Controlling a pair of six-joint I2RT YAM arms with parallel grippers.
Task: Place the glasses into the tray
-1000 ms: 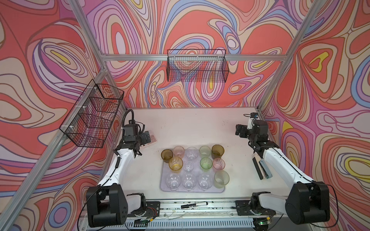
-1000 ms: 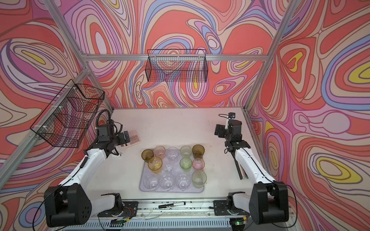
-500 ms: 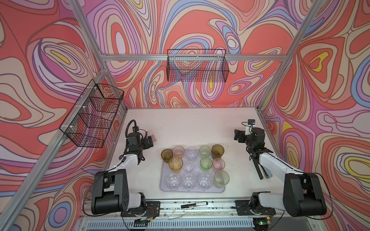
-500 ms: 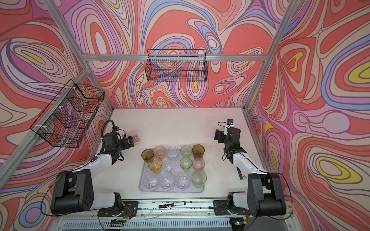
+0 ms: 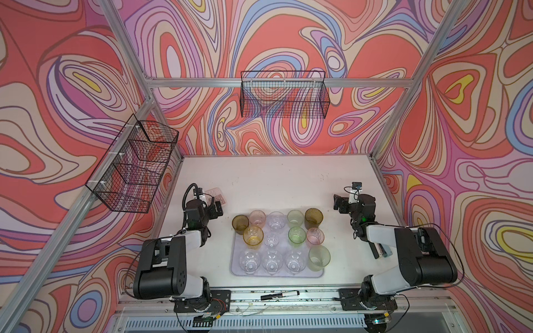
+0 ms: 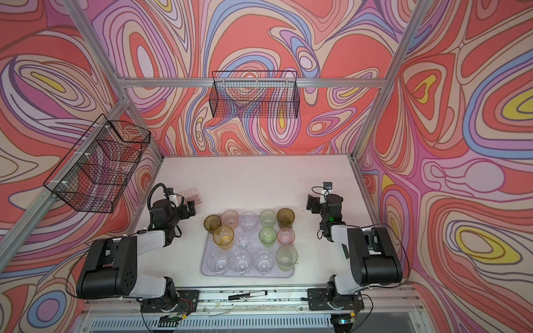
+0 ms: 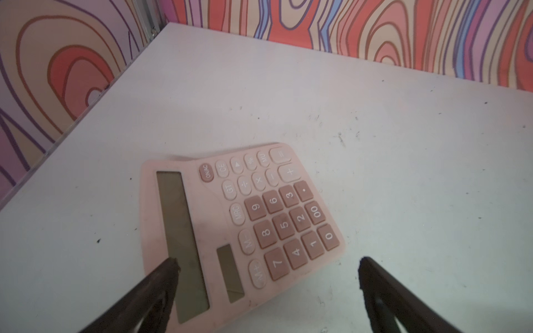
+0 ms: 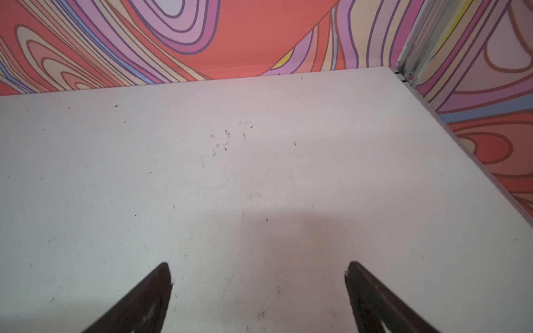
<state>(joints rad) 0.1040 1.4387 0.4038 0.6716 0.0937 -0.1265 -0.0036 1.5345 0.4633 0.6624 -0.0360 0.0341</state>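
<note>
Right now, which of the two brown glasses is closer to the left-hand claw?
The olive-brown glass at the far row's left end, beside the amber glass, nearer the left gripper. The other brown glass stands at that row's right end.

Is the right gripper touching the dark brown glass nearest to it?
Apart. In a top view, bare table shows between the right gripper and the brown glass; the right wrist view has only table between its open jaws.
</note>
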